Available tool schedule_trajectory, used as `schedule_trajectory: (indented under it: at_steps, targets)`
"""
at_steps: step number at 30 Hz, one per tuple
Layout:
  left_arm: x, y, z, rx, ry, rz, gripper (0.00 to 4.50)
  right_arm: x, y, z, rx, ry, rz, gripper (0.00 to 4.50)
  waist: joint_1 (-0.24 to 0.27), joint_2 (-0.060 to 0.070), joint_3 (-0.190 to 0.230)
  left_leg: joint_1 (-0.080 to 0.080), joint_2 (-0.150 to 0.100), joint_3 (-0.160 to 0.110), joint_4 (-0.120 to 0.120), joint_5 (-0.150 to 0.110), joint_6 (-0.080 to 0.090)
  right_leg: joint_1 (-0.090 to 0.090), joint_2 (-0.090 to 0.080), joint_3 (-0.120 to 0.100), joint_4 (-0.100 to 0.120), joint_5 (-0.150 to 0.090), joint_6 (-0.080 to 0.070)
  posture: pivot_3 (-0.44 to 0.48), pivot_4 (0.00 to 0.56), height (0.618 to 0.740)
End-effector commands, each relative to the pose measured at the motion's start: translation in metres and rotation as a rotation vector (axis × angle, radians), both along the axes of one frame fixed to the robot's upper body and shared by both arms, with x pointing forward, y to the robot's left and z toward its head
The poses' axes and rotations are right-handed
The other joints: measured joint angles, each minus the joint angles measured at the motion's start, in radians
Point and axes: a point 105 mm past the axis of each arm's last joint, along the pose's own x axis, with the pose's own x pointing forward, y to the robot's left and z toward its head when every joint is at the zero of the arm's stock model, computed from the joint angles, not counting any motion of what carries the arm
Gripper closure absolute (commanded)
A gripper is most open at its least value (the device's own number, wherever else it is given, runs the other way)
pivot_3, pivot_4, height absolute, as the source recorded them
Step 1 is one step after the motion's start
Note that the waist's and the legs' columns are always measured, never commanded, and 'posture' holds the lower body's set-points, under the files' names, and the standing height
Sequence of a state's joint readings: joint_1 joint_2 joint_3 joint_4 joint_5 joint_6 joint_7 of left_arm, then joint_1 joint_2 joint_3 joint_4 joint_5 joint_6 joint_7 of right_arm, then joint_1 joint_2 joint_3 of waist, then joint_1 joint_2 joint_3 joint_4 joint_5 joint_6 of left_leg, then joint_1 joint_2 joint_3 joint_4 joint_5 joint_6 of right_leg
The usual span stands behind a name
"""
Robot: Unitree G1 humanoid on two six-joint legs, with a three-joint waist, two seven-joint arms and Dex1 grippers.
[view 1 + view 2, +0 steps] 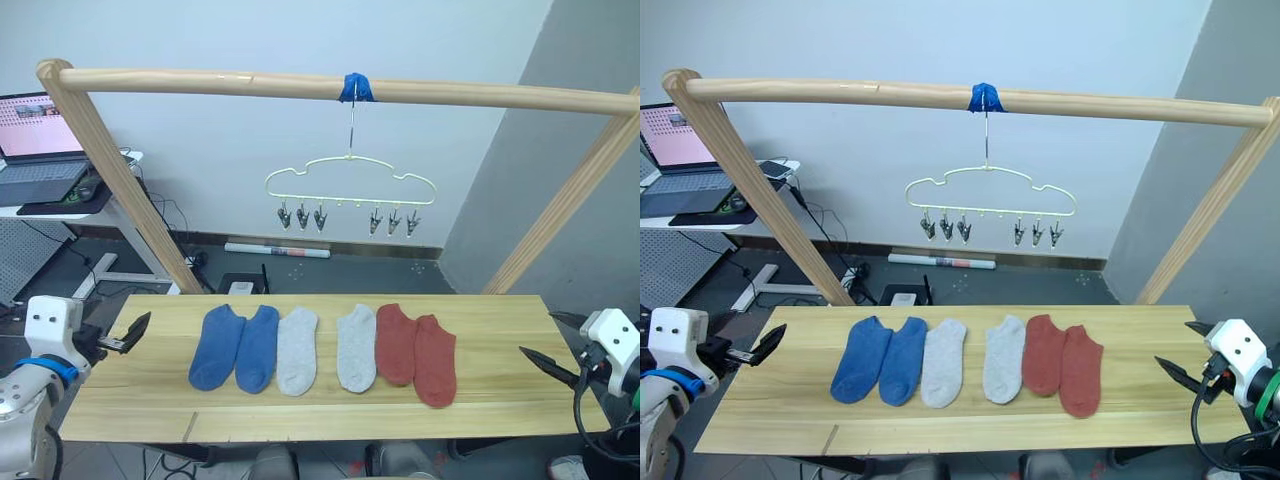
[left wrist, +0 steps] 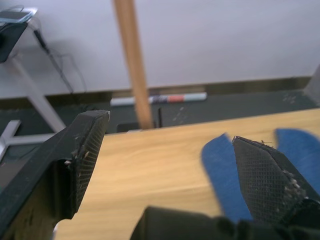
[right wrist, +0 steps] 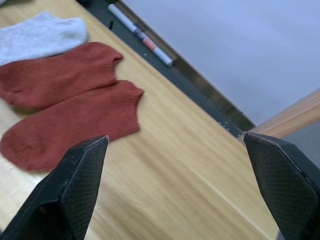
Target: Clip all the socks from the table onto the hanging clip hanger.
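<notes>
Both black hands (image 1: 133, 333) (image 1: 545, 360) spread wide beside soft knit socks (image 1: 322, 347) on planked table (image 1: 480, 400).

wall (image 1: 300, 40): pale, plain | floor (image 1: 330, 270): dark | side desk (image 1: 60, 205): open laptop (image 1: 35, 140) | beam frame (image 1: 200, 84): wooden

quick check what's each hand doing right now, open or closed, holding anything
Left hand: open, empty, at the table's left end.
Right hand: open, empty, at its right end.
</notes>
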State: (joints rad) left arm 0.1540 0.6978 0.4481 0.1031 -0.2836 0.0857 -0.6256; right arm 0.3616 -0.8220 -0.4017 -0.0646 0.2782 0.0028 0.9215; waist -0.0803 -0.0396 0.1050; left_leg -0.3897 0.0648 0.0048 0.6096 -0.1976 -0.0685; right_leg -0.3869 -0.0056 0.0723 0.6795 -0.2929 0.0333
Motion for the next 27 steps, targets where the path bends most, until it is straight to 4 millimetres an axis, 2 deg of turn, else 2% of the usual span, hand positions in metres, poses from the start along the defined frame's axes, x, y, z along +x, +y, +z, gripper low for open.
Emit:
schedule_trajectory:
  at_steps: [1,4,5,7,12,13,14,16,19,27]
  targets:
    - [0.017,-0.041,0.024,-0.041,-0.094,-0.122,0.03,0.001,0.019,0.024,0.014,-0.09,0.045,0.0,0.001,0.002,0.015,0.0,0.0,0.0,0.0,0.0,0.0,0.0,0.0,0.0,0.0,0.0,0.0,-0.094,0.153,0.732]
    - [0.025,-0.065,0.039,-0.088,-0.138,-0.173,0.03,-0.003,0.036,0.032,0.049,-0.102,0.071,0.0,0.0,0.002,0.041,0.002,0.0,-0.001,0.001,0.0,0.0,0.001,0.001,0.0,0.001,0.0,0.0,-0.132,0.207,0.732]
    - [0.028,-0.072,0.044,-0.101,-0.164,-0.183,0.03,-0.004,0.043,0.036,0.063,-0.107,0.083,0.0,-0.001,0.002,0.053,0.002,0.0,-0.002,0.001,0.0,0.0,0.002,0.001,0.001,0.001,0.0,0.0,-0.132,0.207,0.732]
    - [0.037,-0.088,0.056,-0.13,-0.21,-0.211,0.03,-0.003,0.063,0.046,0.101,-0.131,0.126,0.0,-0.003,0.003,0.067,0.001,0.0,-0.002,0.001,0.0,0.0,0.002,0.002,0.002,0.001,0.0,0.0,-0.16,0.24,0.732]
    - [0.057,-0.114,0.078,-0.199,-0.293,-0.252,0.03,0.005,0.114,0.078,0.197,-0.223,0.23,0.0,-0.013,0.002,0.111,-0.004,0.0,-0.002,0.002,0.0,0.0,-0.002,0.004,0.003,0.001,0.001,0.003,-0.205,0.286,0.732]
    - [0.059,-0.116,0.081,-0.199,-0.304,-0.259,0.03,0.006,0.121,0.083,0.211,-0.237,0.241,0.0,-0.013,0.002,0.123,-0.004,0.0,-0.003,0.002,0.0,0.0,-0.002,0.004,0.003,0.001,0.003,0.008,-0.213,0.293,0.732]
    - [0.062,-0.119,0.083,-0.214,-0.316,-0.264,0.2,0.008,0.127,0.088,0.224,-0.249,0.253,0.0,-0.013,0.002,0.129,-0.006,0.0,-0.004,0.002,0.0,0.0,-0.002,0.004,0.002,0.001,0.005,0.01,-0.218,0.297,0.732]
    - [0.068,-0.129,0.088,-0.241,-0.336,-0.29,0.62,0.011,0.136,0.097,0.246,-0.268,0.267,0.0,-0.012,0.001,0.138,-0.008,0.0,-0.004,0.002,0.0,0.0,-0.003,0.005,0.002,0.0,0.004,0.011,-0.224,0.3,0.732]
    - [0.074,-0.14,0.09,-0.248,-0.35,-0.316,1.5,0.012,0.143,0.103,0.261,-0.277,0.281,0.0,-0.011,0.0,0.15,-0.01,0.0,-0.005,0.002,0.0,0.0,-0.004,0.004,0.001,-0.001,0.003,0.012,-0.238,0.302,0.732]
    - [0.093,-0.158,0.102,-0.285,-0.447,-0.329,1.5,0.017,0.161,0.113,0.307,-0.312,0.31,0.0,-0.017,-0.004,0.163,-0.011,0.0,-0.005,0.002,-0.001,-0.001,-0.005,0.004,0.0,-0.002,0.002,0.013,-0.261,0.308,0.732]
